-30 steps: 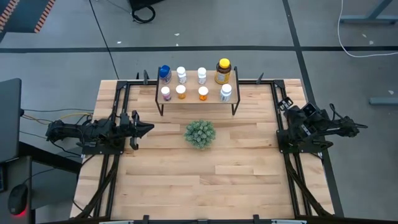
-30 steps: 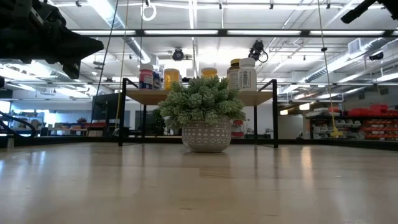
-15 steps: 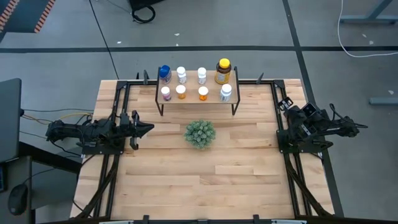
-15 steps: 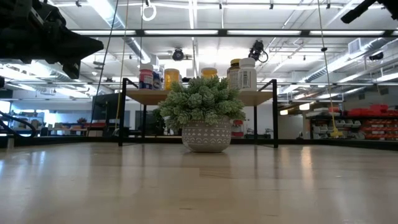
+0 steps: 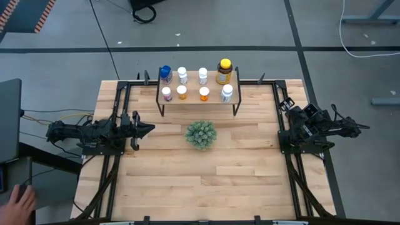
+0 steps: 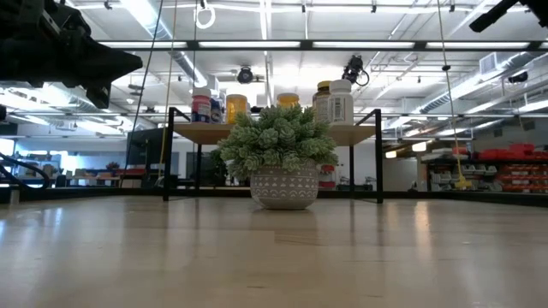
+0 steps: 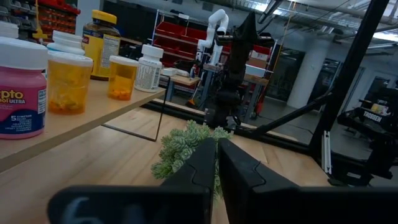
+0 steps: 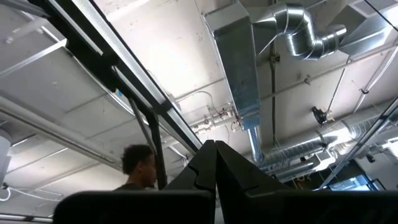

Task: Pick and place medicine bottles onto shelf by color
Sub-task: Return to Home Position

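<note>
Several medicine bottles stand upright in two rows on the shelf [image 5: 197, 100], a small light-wood board on black legs at the table's far side. The far row has a blue bottle [image 5: 165, 74], two white ones [image 5: 182, 75] and a larger amber bottle with a yellow cap [image 5: 224, 71]. The near row has a purple one [image 5: 166, 94], two orange ones [image 5: 182, 92] and a white one [image 5: 227, 93]. My left gripper [image 5: 150, 129] [image 7: 217, 148] is shut and empty, hovering at the table's left, pointing right. My right gripper [image 8: 214, 147] is shut and empty, parked at the right edge, pointing upward.
A green spiky plant ball [image 5: 201, 134] in a patterned pot [image 6: 281, 186] stands mid-table, in front of the shelf. Black frame rails [image 5: 119, 112] run along both sides. A person's hand [image 5: 19, 201] shows off the table's near-left corner; a person [image 8: 140, 165] is in the room.
Both arms have kept still and no bottle has moved. A person's hand has come into view on the floor side, off the table's near-left corner.
</note>
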`<act>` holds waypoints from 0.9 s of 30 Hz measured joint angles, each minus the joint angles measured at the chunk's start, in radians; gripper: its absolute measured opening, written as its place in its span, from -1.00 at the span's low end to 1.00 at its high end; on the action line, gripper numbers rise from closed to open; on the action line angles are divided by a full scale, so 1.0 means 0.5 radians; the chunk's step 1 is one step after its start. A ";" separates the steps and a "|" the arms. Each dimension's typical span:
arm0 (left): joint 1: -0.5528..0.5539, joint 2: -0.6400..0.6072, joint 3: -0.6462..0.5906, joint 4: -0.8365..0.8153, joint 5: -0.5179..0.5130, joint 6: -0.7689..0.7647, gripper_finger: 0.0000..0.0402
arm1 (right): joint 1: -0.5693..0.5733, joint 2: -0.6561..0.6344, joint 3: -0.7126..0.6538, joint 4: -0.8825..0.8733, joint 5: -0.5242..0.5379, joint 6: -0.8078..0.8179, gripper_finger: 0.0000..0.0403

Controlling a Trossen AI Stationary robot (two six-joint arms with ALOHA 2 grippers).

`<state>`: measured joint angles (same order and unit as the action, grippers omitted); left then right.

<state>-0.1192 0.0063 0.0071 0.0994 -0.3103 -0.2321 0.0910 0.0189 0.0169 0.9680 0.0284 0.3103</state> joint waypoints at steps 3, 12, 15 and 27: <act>0.000 0.000 0.000 0.000 0.001 0.000 -0.88 | 0.000 0.000 0.000 0.000 0.000 0.000 -0.96; 0.000 0.000 0.000 0.000 0.000 0.000 -0.82 | 0.000 0.000 -0.001 0.000 0.000 0.000 -0.96; 0.001 0.000 0.000 0.000 0.000 0.000 -0.85 | 0.000 0.000 -0.001 0.000 0.000 0.000 -0.96; 0.000 0.000 -0.001 0.000 0.000 0.000 -0.84 | 0.000 0.000 -0.001 0.000 0.000 0.000 -0.96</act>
<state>-0.1191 0.0063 0.0068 0.0994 -0.3103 -0.2321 0.0910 0.0189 0.0166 0.9680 0.0284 0.3103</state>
